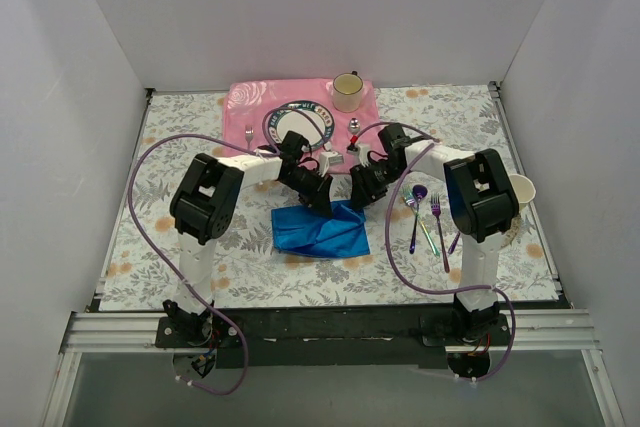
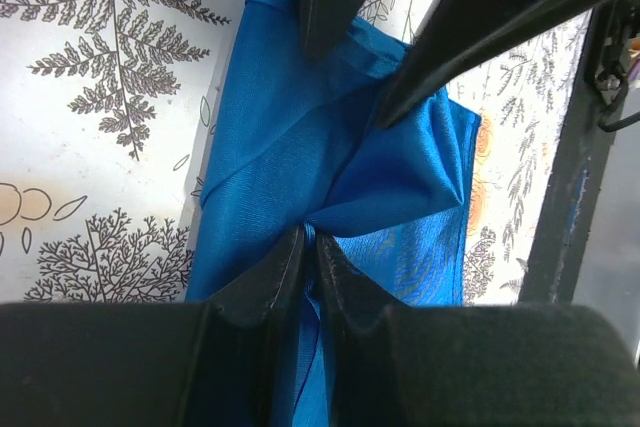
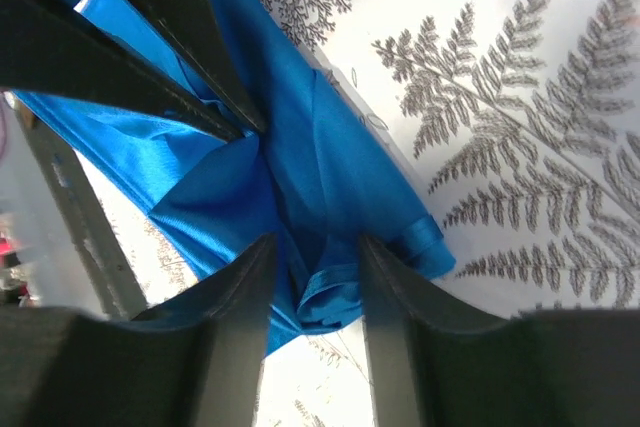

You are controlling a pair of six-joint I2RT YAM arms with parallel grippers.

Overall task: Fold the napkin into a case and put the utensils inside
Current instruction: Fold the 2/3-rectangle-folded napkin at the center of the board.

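Your left claw (image 2: 308, 237) is pinched almost closed on a fold of the blue napkin (image 1: 320, 231), gripping the cloth. Your right claw (image 3: 315, 247) stands partly wide, its jaws on either side of a rolled edge of the napkin, not squeezing it. The napkin lies crumpled on the tabletop (image 1: 180, 257). The utensils (image 1: 430, 217) lie right of the napkin, well apart from it, and the pink placemat (image 1: 250, 107) lies beyond it.

Right of napkin (image 1: 320, 232), utensils (image 1: 428, 215); plate (image 1: 300, 123) seemingly on placemat (image 1: 245, 107).
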